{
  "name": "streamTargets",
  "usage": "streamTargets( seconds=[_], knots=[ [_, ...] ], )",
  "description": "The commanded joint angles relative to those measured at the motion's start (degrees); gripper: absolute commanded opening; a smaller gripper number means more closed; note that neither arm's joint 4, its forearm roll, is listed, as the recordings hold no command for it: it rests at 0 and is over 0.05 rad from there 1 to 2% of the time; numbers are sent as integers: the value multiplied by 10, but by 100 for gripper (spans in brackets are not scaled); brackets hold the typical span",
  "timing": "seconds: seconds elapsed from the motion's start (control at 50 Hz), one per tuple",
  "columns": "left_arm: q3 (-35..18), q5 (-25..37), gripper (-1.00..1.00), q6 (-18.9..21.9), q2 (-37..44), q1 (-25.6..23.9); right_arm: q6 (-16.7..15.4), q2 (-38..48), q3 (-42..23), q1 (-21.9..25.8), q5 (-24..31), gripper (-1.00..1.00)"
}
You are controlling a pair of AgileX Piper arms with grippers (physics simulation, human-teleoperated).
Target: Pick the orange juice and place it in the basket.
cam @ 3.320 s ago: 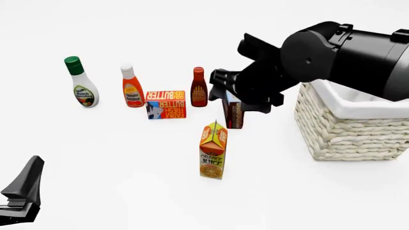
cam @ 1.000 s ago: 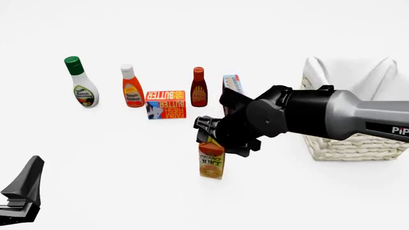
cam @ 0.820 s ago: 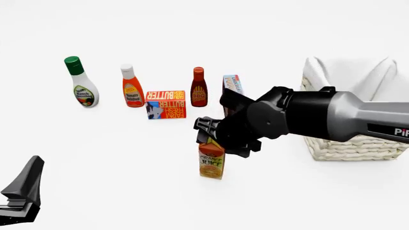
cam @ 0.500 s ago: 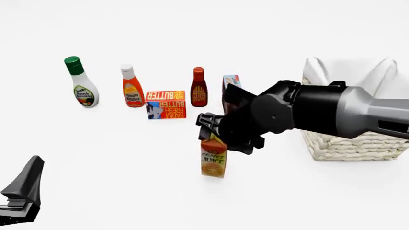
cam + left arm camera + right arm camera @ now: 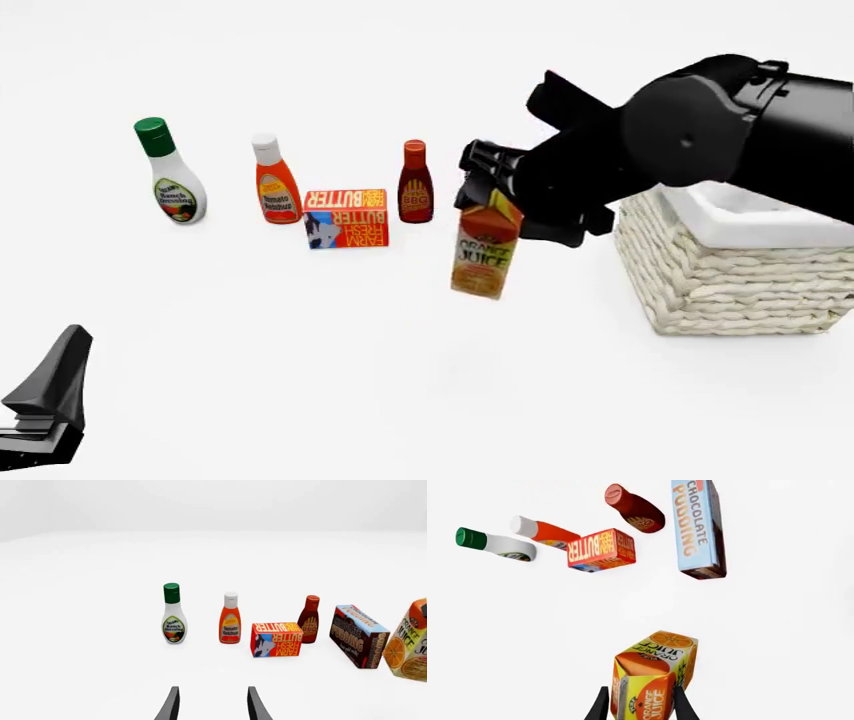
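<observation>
The orange juice is a tall orange and yellow carton, hanging tilted above the table with my right gripper shut on its top. In the right wrist view the orange juice sits between the two fingertips. It also shows at the edge of the left wrist view as the orange juice. The wicker basket with white lining stands right of the carton, partly hidden by the right arm. My left gripper is open and empty, low at the near left as the left gripper.
A row stands at the back: ranch dressing bottle, tomato ketchup bottle, butter box, BBQ sauce bottle. A chocolate pudding box lies behind the carton, hidden by the arm in the front view.
The right gripper has lifted the orange juice off the table and carried it up and to the right, toward the basket. The left arm has not moved.
</observation>
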Motion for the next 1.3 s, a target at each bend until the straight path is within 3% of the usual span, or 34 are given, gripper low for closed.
streamTargets(
  seconds=[0.02,0.36,0.9,0.98,1.3],
  knots=[
    [0,0,100,0,0,0,-24,-44,-80,-47,69,-100],
    [0,0,100,0,0,0,-64,-39,-243,-98,164,-100],
    [0,0,100,0,0,0,-69,-40,-253,-102,160,-100],
    [0,0,100,0,0,0,-67,-18,-312,-125,184,-100],
    [0,0,100,0,0,0,-93,0,-360,-222,225,-100]
  ],
)
